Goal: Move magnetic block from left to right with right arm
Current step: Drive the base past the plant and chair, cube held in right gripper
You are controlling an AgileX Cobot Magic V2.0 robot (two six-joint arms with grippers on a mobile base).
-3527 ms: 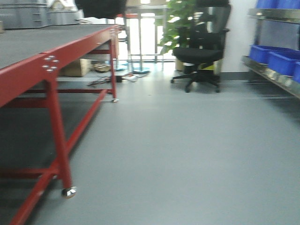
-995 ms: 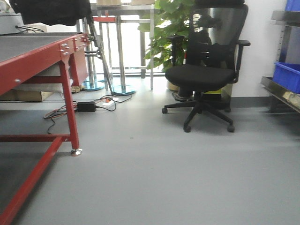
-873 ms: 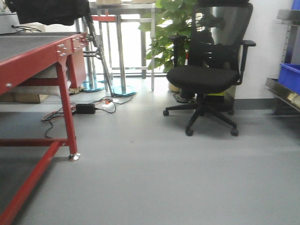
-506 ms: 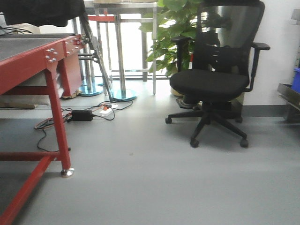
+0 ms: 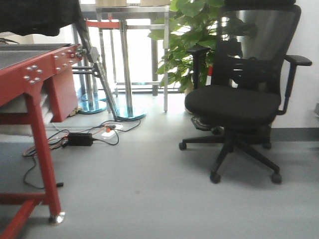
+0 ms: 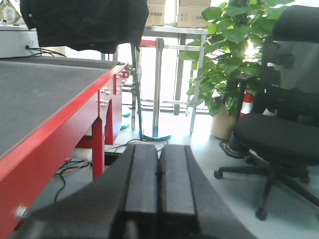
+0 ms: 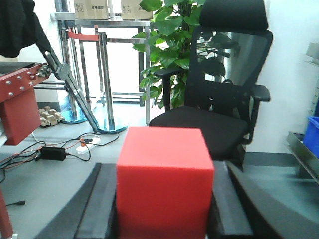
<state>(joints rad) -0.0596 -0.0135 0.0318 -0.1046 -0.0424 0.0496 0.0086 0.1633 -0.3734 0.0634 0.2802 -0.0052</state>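
Shift: in the front view the red leg of the surface [image 5: 37, 144] has slid toward the left edge, and the office chair [image 5: 234, 102] stands larger and farther right than 0.5 s ago. The blue bins seen 1.0 s ago are out of frame.
Surface: red frame with a dark top, at the far left in the front and left wrist views.
Left hand [image 6: 159, 169]: its 2 fingers are pressed together, holding nothing.
Floor: a black power brick [image 5: 79, 138] with loose cables lies near the surface's leg.
Plant [image 5: 182, 45]: leafy, just behind the chair.
Right hand [image 7: 162, 199]: its 2 fingers pinch the magnetic block [image 7: 164, 174] by its left and right faces. The block is in the air, off any surface.
Progress: the pick-up looks done and the block is being carried. Setting it down on the right and letting go remain; no drop spot shows.
Writing: the block's faces are plain. The cardboard boxes [image 7: 92, 7] on the steel rack carry dark print too small to read, and no brand is legible.
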